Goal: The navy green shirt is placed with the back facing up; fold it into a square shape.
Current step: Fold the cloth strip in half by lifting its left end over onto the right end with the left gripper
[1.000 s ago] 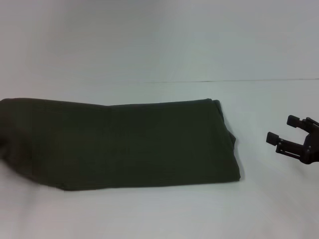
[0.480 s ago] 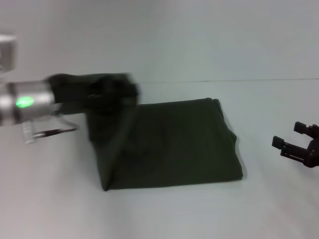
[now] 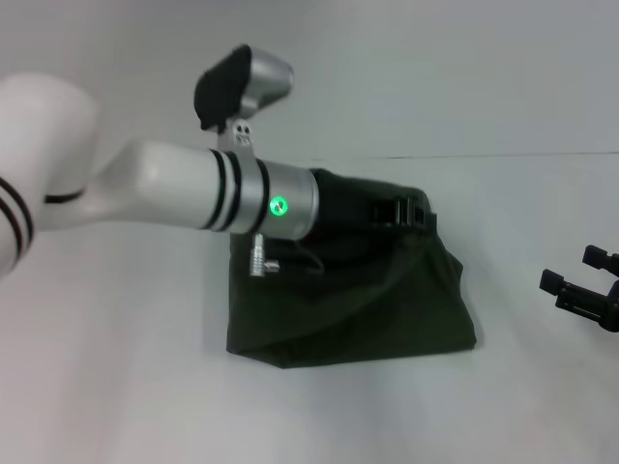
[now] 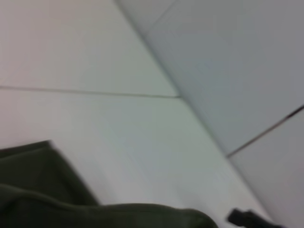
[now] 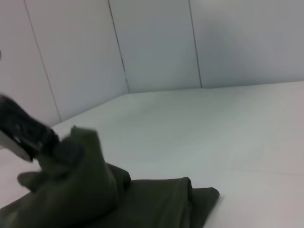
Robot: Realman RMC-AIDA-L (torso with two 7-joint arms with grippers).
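The navy green shirt (image 3: 387,309) lies folded on the white table (image 3: 116,387), plain side showing, with its left end lifted and carried over the right half. My left gripper (image 3: 398,211) hangs above the shirt's far right corner, shut on the raised fabric, which drapes down from it. The right wrist view shows the shirt (image 5: 152,204) peaked up where the left gripper (image 5: 33,135) holds it. The left wrist view catches only a strip of the shirt (image 4: 42,190). My right gripper (image 3: 573,271) stands open at the right edge of the table, apart from the shirt.
My white left arm (image 3: 174,184) reaches across the middle of the view from the left, above the table. A pale wall (image 3: 435,68) rises behind the table's far edge.
The left arm has swept in from the left to the right, carrying the shirt's left end over the right half. The right gripper has drifted slightly right and down.
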